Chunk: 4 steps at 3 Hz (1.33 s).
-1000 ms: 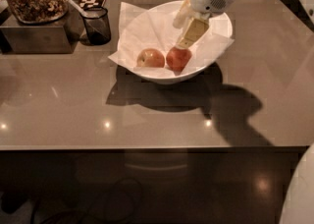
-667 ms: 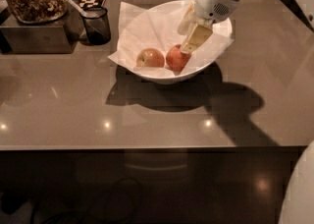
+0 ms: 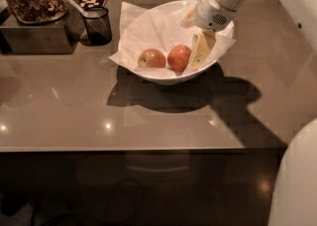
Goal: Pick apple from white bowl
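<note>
Item: round red-orange apple (image 3: 179, 57), lying right of centre in the large white paper-lined bowl (image 3: 166, 78), beside a paler pinkish-red apple (image 3: 151, 58) on its left. We note the pale robot gripper (image 3: 201, 53) lowered into the bowl just right of the red apple (open). A small dark glass cup (image 3: 96, 26) stands far left on the glossy grey-brown table (image 3: 74, 106).

Dim warm light; the gripper (image 3: 192, 41), fingers (image 3: 203, 49) apart in the bowl (image 3: 168, 78), casts a heavy shadow (image 3: 233, 102) on the table (image 3: 74, 113) below them.
</note>
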### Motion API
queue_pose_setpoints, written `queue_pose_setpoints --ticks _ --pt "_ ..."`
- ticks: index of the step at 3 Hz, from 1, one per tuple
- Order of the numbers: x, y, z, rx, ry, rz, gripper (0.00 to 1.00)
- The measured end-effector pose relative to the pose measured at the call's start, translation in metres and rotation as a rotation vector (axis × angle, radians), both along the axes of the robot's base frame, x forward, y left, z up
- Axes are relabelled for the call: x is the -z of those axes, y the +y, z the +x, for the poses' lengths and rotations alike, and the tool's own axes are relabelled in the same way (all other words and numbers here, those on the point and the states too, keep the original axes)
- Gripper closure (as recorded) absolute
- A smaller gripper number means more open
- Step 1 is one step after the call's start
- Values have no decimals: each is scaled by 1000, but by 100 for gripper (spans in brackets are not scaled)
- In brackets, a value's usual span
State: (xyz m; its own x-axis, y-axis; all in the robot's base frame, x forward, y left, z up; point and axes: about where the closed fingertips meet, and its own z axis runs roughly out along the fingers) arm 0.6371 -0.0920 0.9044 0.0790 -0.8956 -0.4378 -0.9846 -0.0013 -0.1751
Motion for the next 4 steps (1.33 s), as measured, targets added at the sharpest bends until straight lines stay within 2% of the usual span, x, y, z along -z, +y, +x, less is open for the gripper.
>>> queue_pose_setpoints --ticks 1,2,4 --pt "9 4 6 -3 10 11 9" --pt "14 7 13 10 16 32 15" --pt "16 5 26 62 11 65 19"
